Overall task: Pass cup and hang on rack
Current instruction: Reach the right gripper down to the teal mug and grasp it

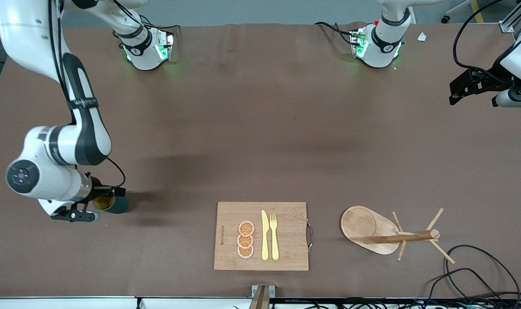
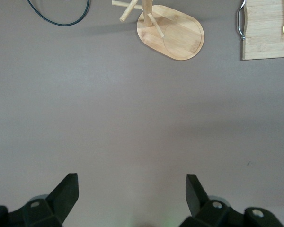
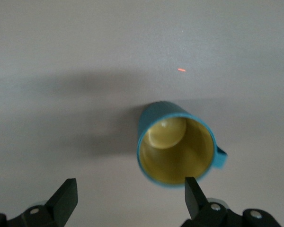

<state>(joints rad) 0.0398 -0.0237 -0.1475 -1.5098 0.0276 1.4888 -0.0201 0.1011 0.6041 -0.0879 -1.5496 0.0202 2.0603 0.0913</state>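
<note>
The cup (image 1: 114,204) is teal with a mustard inside and stands upright on the table toward the right arm's end. In the right wrist view, the cup (image 3: 175,146) shows its open mouth and its side handle. My right gripper (image 1: 82,213) is moving above the cup, open and empty (image 3: 130,196). The rack (image 1: 389,234) stands near the front edge toward the left arm's end and also shows in the left wrist view (image 2: 170,28). My left gripper (image 1: 455,91) waits high over that end of the table, open and empty (image 2: 131,189).
A bamboo cutting board (image 1: 230,236) with orange slices, a yellow knife and a yellow fork lies between the cup and the rack near the front edge. Black cables (image 1: 479,274) lie at the front corner near the rack.
</note>
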